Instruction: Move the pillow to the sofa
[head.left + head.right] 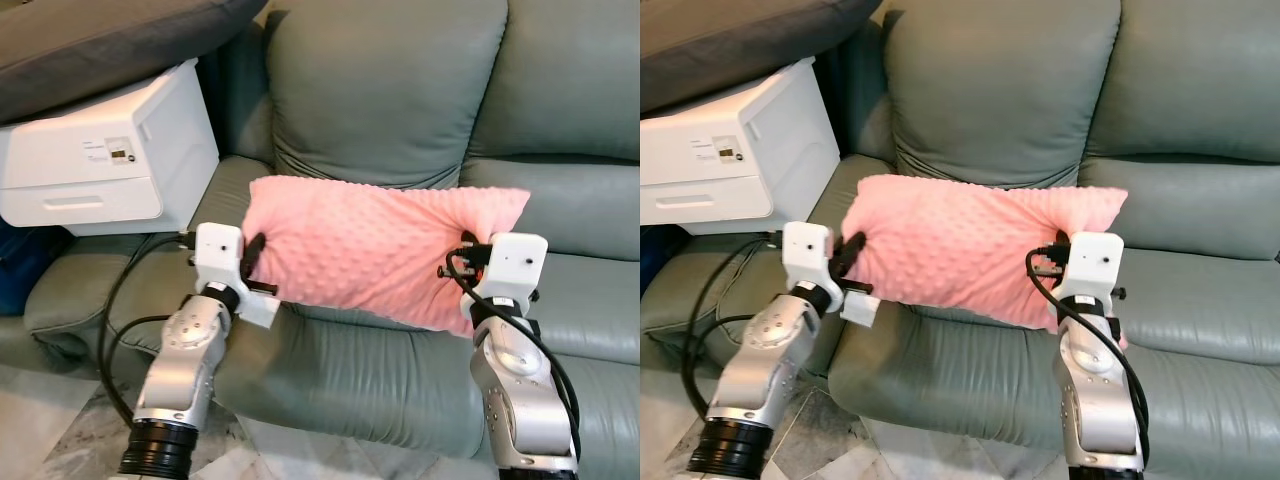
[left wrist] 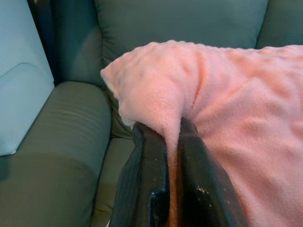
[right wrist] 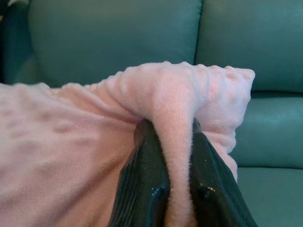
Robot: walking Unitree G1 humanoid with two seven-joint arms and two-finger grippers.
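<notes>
Grey-green leather sofa fills the scene ahead of me: two back cushions far, seat cushions near. On its left end sits a white printer-like machine, with a dark cushion lying above it.

Pink dimpled pillow is held in the air, stretched between both arms, over the front of the left seat cushion and just in front of the left back cushion. I cannot tell whether its lower edge brushes the seat.

Left gripper has the pillow's left end; in the wrist view the jaws are pressed together with a fold of pink fabric pinched between them. Right gripper has the right end; its jaws are likewise clamped on a thick bunch of fabric near the corner.

Step in hand, as I judge it: the carry is all but finished and I am at placement.

Next move calls for lowering both arms together until the pillow's weight rests on the seat, preferably pushed a little farther back toward the back cushion, then parting both jaws and drawing the arms back toward me without snagging the plush.
</notes>
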